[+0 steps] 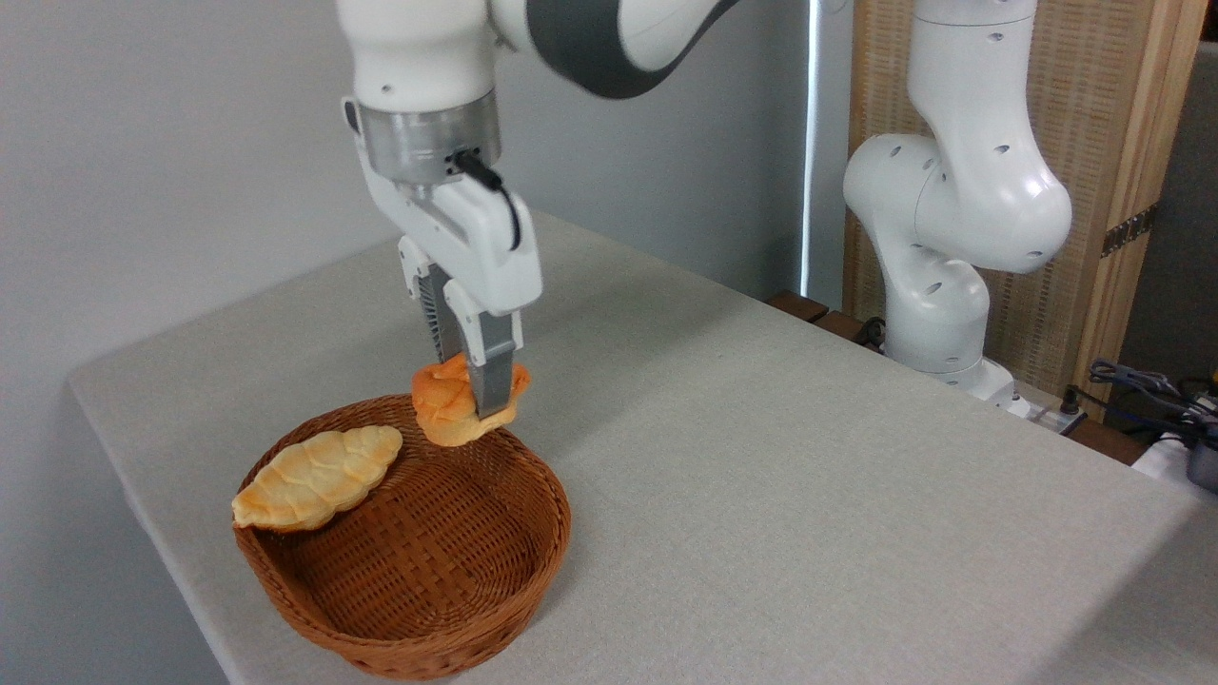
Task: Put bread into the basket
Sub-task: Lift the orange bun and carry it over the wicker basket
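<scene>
My gripper [473, 385] pinches the orange bun [449, 404] between its fingers, holding it just above the far rim of the wicker basket [447, 609] on the table [809, 476].

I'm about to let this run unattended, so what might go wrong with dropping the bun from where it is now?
1. The bun, pinched in the gripper, looks to hang over the basket's far rim, not its middle; released here, it might catch the rim and roll onto the table.
2. The leaf-shaped loaf already lies propped on the left rim; a bouncing bun may nudge it out.
</scene>
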You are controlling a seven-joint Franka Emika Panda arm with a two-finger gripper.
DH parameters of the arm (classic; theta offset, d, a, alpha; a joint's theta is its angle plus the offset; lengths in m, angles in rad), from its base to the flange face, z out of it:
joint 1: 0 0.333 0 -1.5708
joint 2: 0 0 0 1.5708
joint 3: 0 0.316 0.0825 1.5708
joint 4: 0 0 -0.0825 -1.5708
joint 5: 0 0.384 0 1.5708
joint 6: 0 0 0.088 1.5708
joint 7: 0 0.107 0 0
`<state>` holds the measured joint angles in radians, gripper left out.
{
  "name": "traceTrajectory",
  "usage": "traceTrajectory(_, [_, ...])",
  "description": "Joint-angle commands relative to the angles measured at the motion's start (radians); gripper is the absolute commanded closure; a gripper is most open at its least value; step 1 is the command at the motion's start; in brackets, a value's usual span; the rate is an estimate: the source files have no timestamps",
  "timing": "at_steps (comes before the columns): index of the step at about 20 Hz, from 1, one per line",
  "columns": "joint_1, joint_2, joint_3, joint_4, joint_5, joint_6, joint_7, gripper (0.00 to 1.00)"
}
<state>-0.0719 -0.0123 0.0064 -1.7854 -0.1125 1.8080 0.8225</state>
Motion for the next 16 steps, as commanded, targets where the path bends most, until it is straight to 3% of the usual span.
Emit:
traceTrajectory(1, [-0.003,0.023,-0.02,0.032,0.005,-0.021,-0.011,0.27])
traceTrajectory(12, [-0.002,0.037,-0.023,0.047,0.007,0.044,-0.008,0.17])
traceTrajectory(16, [-0.002,0.037,-0.023,0.047,0.007,0.071,-0.009,0.09])
